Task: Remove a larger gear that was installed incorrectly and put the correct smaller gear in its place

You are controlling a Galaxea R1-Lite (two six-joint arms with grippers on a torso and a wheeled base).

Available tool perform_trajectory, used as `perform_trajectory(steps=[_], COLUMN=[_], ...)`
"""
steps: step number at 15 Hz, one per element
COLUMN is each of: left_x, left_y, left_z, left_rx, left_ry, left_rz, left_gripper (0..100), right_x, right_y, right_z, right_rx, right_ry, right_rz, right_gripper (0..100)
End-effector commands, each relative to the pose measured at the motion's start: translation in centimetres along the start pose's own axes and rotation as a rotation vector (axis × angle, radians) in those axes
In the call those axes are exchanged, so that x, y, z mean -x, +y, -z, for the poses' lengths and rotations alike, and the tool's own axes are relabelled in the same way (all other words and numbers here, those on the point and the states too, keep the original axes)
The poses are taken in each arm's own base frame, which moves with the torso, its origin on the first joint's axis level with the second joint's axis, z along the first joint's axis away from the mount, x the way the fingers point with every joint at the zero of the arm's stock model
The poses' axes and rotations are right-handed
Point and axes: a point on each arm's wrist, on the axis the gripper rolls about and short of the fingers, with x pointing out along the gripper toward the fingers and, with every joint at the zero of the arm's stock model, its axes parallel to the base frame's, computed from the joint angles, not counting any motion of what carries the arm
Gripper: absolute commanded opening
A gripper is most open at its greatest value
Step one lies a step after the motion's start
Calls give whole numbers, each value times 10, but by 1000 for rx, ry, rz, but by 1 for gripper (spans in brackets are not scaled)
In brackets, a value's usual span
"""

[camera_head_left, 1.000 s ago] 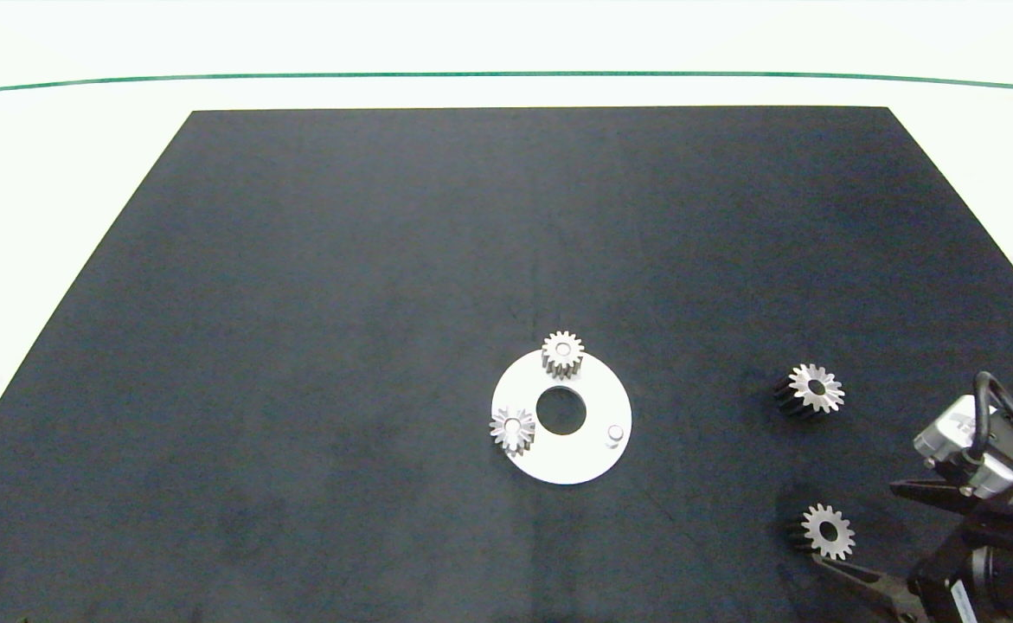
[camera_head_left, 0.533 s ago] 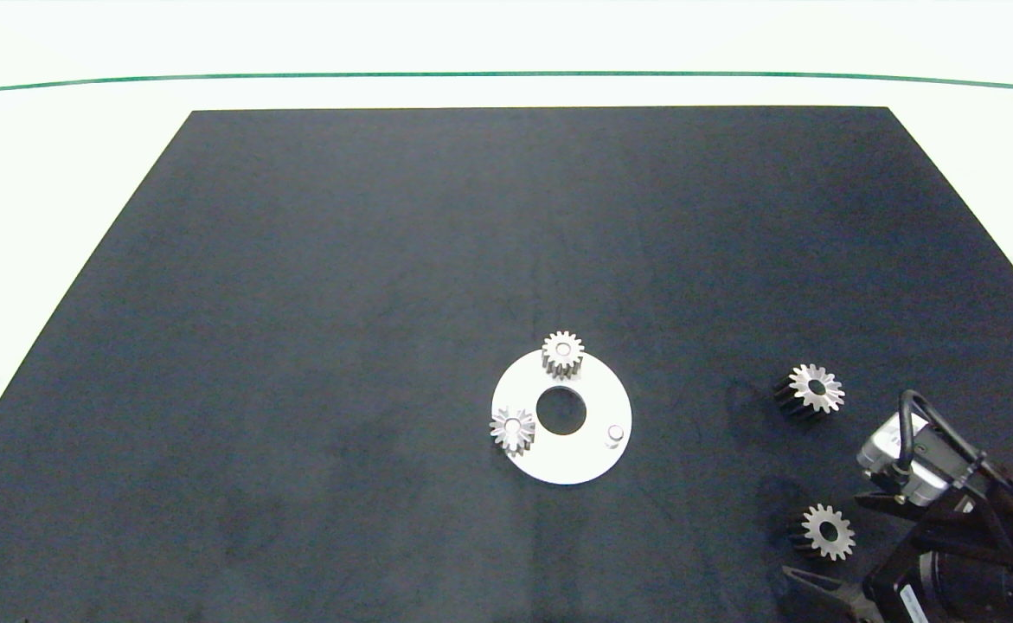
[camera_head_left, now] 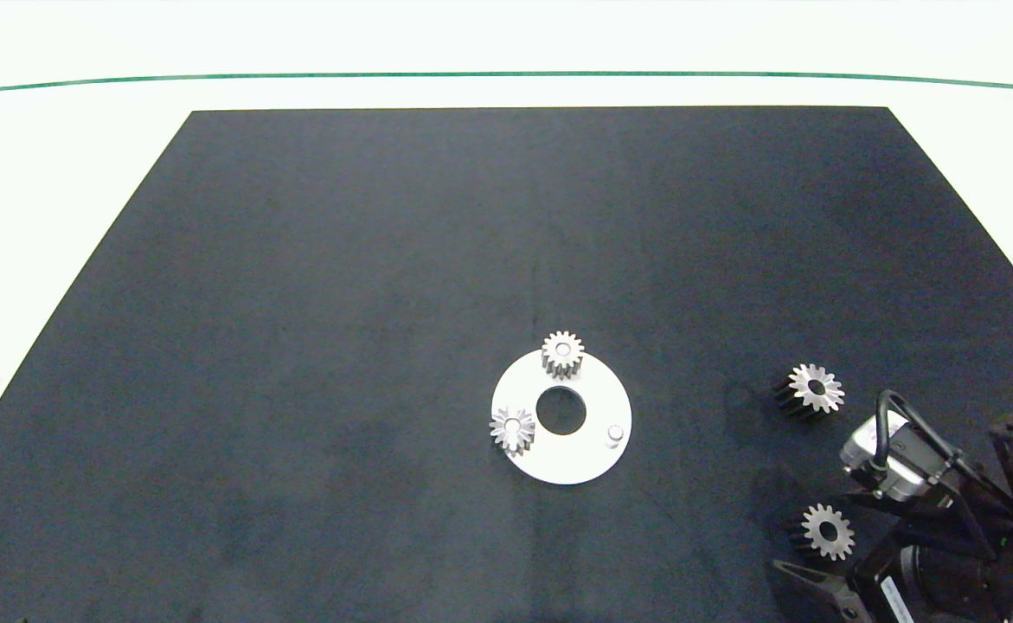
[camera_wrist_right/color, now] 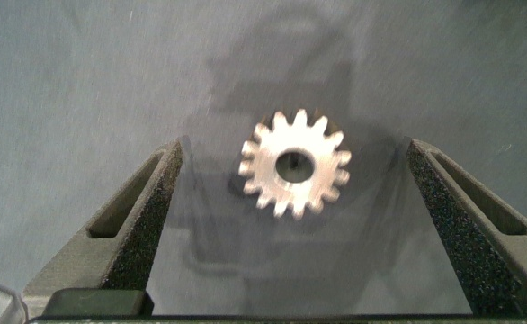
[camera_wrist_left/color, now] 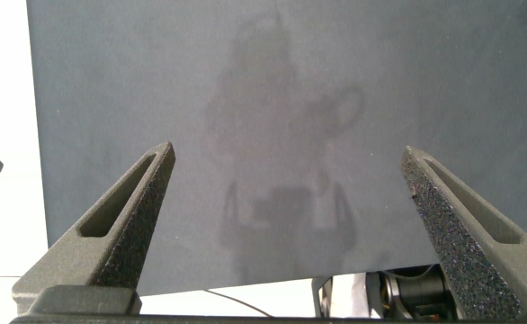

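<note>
Right gripper (camera_wrist_right/color: 290,225) spread wide around, seemingly above, smaller gear (camera_wrist_right/color: 295,164)

Cut off by the frame's lower right corner beside the smaller gear (camera_head_left: 828,530): right gripper (camera_head_left: 817,581). Blurred in the wrist view: gear's teeth.
</note>
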Motion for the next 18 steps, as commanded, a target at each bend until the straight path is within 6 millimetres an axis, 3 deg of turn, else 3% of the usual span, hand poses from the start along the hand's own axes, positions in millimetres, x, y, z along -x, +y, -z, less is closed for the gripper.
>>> perform_trajectory(steps=[1,18], left_x=[0,1], left_y=[0,0], left_z=[0,1], left_rx=[-1,0], left_ry=[2,-1], left_rz=[1,0], left_gripper=[100,100], right_x=[-5,-6], right_y=[0,1], right_z=[1,-4], right_rx=[2,39], right_ry=[12,-21], right_rz=[9,54], right_gripper=[97,62])
